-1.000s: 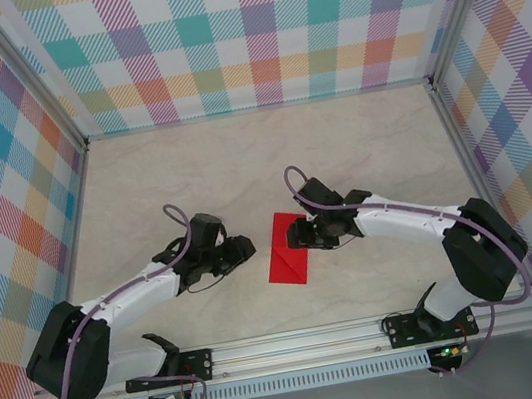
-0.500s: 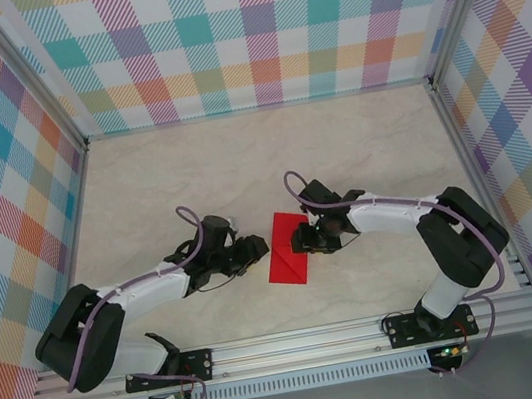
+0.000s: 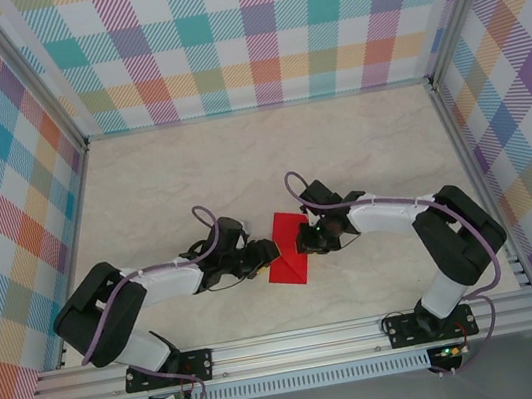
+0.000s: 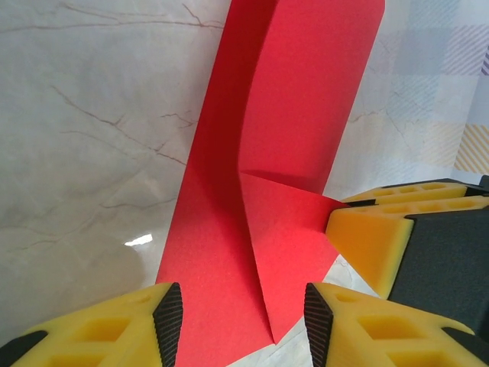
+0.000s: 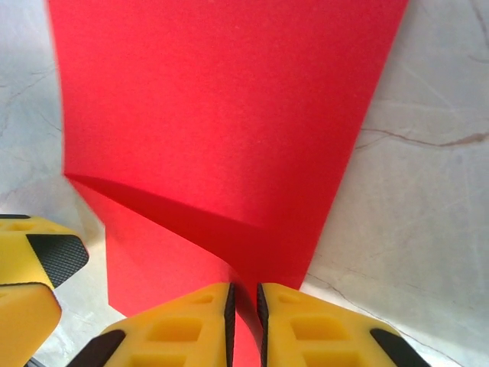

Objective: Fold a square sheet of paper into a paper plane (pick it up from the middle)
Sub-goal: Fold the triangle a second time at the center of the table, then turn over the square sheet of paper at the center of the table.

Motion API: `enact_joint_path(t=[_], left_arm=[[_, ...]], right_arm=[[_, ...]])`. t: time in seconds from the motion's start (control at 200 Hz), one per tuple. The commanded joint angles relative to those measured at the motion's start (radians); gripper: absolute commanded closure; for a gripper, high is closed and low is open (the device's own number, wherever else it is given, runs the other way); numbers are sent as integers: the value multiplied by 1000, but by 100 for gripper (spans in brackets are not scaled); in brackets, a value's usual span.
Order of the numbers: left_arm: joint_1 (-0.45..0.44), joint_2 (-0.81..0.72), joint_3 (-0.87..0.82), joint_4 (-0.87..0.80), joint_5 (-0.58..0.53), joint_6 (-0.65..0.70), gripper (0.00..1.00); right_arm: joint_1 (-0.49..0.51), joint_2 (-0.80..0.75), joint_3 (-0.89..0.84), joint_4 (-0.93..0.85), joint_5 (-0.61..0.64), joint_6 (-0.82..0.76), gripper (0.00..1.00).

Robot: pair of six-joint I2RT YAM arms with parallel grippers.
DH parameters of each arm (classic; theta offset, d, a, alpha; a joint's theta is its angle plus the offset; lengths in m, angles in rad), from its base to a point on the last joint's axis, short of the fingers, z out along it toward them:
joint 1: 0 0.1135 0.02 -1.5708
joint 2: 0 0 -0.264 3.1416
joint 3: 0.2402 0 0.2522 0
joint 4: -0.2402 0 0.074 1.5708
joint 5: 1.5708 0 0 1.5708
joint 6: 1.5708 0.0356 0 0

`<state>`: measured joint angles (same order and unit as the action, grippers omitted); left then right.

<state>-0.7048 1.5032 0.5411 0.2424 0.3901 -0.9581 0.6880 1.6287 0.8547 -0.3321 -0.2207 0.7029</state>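
The plain red sheet of paper (image 3: 288, 252) lies partly folded on the table (image 3: 240, 163). The right hand (image 5: 244, 298) is closing on its edge. The left hand (image 4: 242, 317) gapes wide around its near end.

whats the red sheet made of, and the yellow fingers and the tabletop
Red sheet: thin matte paper, judging by its sharp creases and soft curl.
Right gripper's fingers: yellow, looks like matte plastic, possibly 3D-printed, with moulded recesses.
Tabletop: smooth, marble-patterned surface with a light glare; real stone or laminate can't be told.
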Motion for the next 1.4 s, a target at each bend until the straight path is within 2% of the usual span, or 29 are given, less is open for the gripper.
enact_joint_path(t=[0.0, 0.225, 1.005, 1.165, 1.395], left_arm=[[-15, 20, 25, 41, 23, -5, 52], [-30, 62, 45, 81, 45, 2, 55], [-42, 180, 137, 80, 81, 74, 78], [-41, 193, 148, 74, 76, 90, 86], [-42, 175, 182, -31, 21, 146, 95]], right_arm=[[-7, 0, -15, 10, 1, 15, 84], [-14, -7, -25, 10, 6, 21, 84], [-25, -33, -36, -1, 7, 23, 82], [-25, -91, -29, -61, 80, 16, 74], [-25, -230, -26, -185, 242, 16, 46]])
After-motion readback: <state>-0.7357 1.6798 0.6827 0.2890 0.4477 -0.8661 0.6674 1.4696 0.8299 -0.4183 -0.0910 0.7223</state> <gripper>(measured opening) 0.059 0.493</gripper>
